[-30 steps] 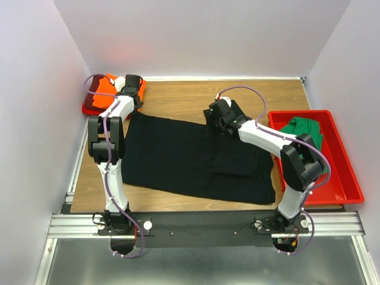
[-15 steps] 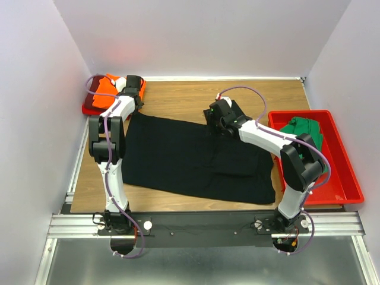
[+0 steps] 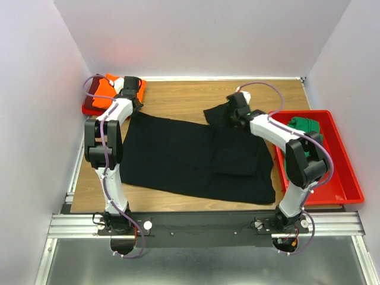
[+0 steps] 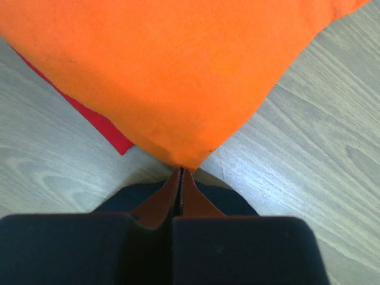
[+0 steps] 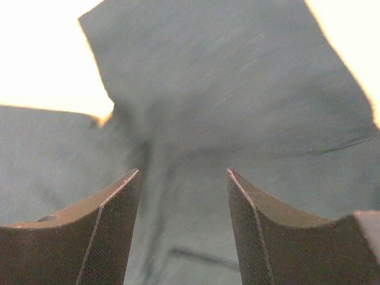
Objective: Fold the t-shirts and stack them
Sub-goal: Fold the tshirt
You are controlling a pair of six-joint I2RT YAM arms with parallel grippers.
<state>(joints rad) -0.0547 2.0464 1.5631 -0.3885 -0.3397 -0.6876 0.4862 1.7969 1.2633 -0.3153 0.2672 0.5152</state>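
Currently your left gripper has its jaws pressed fully together, tips at the corner of the orange t-shirt, upper left of the overhead frame; nothing shows between them. Your right gripper stands with its jaws wide apart and empty over the upper right sleeve of the black t-shirt, which lies spread mid-frame on the table. The green t-shirt sits in the red bin at right.

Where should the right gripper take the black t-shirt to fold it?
Probably its far-right sleeve, which juts out from the flat-lying black t-shirt. Come straight down with the open right gripper and pinch the sleeve's edge off the table.
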